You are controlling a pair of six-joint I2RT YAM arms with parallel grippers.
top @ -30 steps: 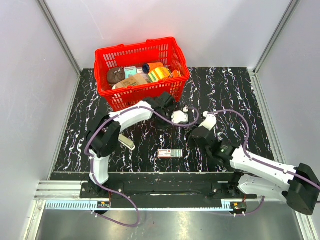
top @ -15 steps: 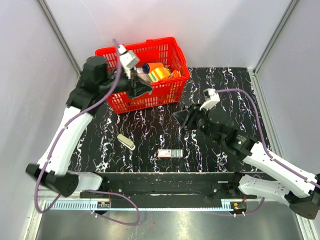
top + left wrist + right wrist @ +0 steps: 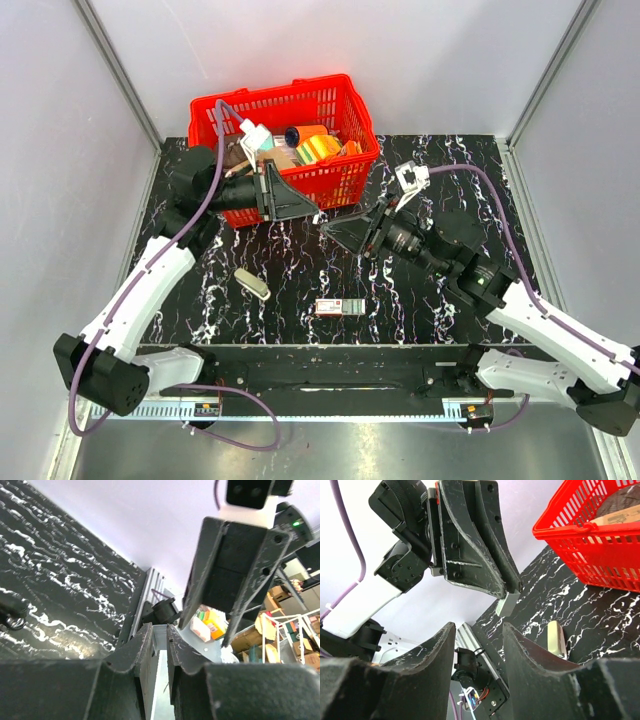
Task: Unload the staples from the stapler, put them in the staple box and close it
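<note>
Both arms are up off the table (image 3: 470, 180), tips facing each other just in front of the red basket (image 3: 340, 180).

- left gripper (image 3: 316, 210): fingers pressed nearly together, pinching a small grey strip (image 3: 507, 604) at the very tip. Looks like a staple stick, can't confirm at this resolution.
- right gripper (image 3: 333, 230): jaws spread, nothing between them. It points at the left tip and is very near it; can't tell if they touch.
- stapler (image 3: 252, 283): lying flat on the table, toward the left edge, between the basket and the near edge. Neither gripper is on it. Open or closed, can't tell.
- small printed box (image 3: 340, 306): lying near the near edge, about mid-width, well apart from the stapler.
- basket: sits at the far edge, left of centre, with mixed items inside.
</note>
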